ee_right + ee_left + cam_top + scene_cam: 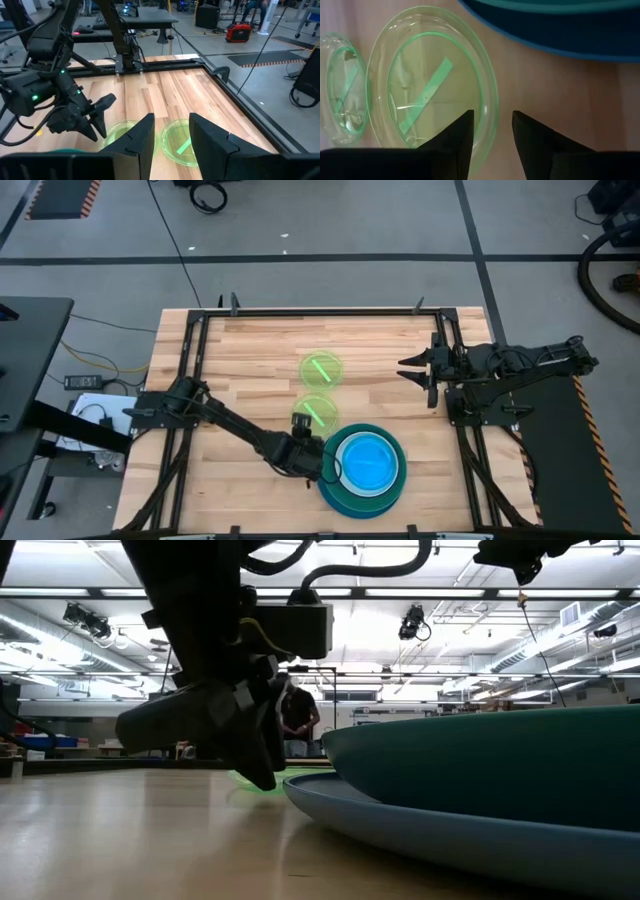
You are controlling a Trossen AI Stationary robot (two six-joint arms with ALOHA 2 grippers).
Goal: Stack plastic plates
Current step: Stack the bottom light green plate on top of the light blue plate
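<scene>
Pale wooden plank table (260, 350) edged by a black metal frame (320, 311), set on grey concrete floor (330, 220) crossed by dark lines. Hazard-striped mat (62, 197) in one corner; coiled black cable (208, 195) nearby. Beyond, an open workshop under ceiling strip lights (60, 615); person (297, 720) standing far off; red case (238, 33) on floor.

Even, bright overhead light fills every view. In the low view, ceiling lamps (415, 625) glare at the top, the left arm (215, 690) is a dark silhouette, and the near plate stack (480, 790) is blurred.
</scene>
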